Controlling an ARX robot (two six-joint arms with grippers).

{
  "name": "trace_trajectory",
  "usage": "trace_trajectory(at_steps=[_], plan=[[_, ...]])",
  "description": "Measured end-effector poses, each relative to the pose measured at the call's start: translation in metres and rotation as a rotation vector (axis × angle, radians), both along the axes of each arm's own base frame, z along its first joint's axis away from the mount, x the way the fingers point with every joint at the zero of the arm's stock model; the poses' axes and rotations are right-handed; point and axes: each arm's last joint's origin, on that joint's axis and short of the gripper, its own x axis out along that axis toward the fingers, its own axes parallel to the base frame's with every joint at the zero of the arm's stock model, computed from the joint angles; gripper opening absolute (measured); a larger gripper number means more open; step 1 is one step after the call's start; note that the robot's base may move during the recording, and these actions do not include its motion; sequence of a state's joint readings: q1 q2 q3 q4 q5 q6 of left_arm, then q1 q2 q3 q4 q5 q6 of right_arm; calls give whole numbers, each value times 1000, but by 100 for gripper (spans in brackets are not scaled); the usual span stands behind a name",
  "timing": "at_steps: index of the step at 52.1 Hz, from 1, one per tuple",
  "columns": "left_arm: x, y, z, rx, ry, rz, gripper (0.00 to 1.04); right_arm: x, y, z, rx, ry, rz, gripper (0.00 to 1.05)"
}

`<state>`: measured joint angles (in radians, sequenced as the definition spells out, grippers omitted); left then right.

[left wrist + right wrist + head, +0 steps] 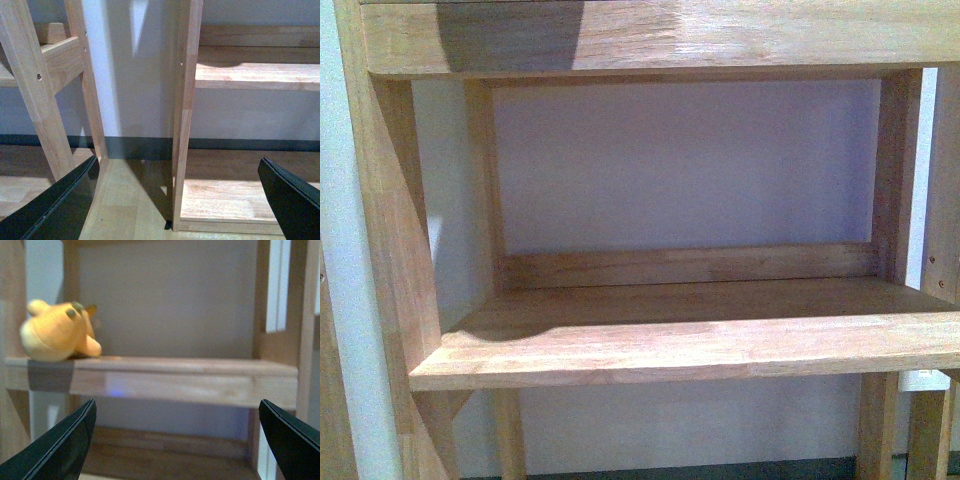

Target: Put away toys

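An orange-yellow plush toy [57, 332] lies on its side at one end of a wooden shelf board [190, 377] in the right wrist view. My right gripper [177, 440] is open and holds nothing; it hangs below and in front of that board, apart from the toy. My left gripper [177, 200] is also open, low over the wooden floor, with a shelf upright [185, 115] in line between its fingers but further off. The front view shows no toy and no gripper, only a bare shelf [690, 345].
Two wooden shelf units stand against a pale wall. A slanted post [35, 95] of one unit and the upright of the other leave a narrow gap in the left wrist view. A lower board [235, 200] sits just above the floor. A top board [660, 35] caps the bare shelf.
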<state>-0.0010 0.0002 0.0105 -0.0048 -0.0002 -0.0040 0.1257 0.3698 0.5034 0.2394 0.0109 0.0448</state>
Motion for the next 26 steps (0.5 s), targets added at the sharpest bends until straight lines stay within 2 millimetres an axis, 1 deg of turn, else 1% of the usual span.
trace_trajectory(at_steps=[1, 2, 8, 11, 13, 15, 17, 19, 26], plan=[[0, 0, 0, 0, 0, 0, 99, 1, 0, -11, 5, 21, -12, 98], [0, 0, 0, 0, 0, 0, 99, 1, 0, -15, 6, 26, -13, 98], [0, 0, 0, 0, 0, 0, 99, 0, 5, -56, 15, 80, -20, 98], [0, 0, 0, 0, 0, 0, 99, 0, 9, -75, -5, 232, -83, 88], [0, 0, 0, 0, 0, 0, 99, 0, 9, -92, -33, 312, -97, 81], [0, 0, 0, 0, 0, 0, 99, 1, 9, -110, -62, 374, -103, 73], [0, 0, 0, 0, 0, 0, 99, 2, 7, -119, -69, 393, -109, 64], [0, 0, 0, 0, 0, 0, 99, 1, 5, -124, -70, 394, -107, 55], [0, 0, 0, 0, 0, 0, 99, 0, 0, -127, -65, 371, -110, 31]])
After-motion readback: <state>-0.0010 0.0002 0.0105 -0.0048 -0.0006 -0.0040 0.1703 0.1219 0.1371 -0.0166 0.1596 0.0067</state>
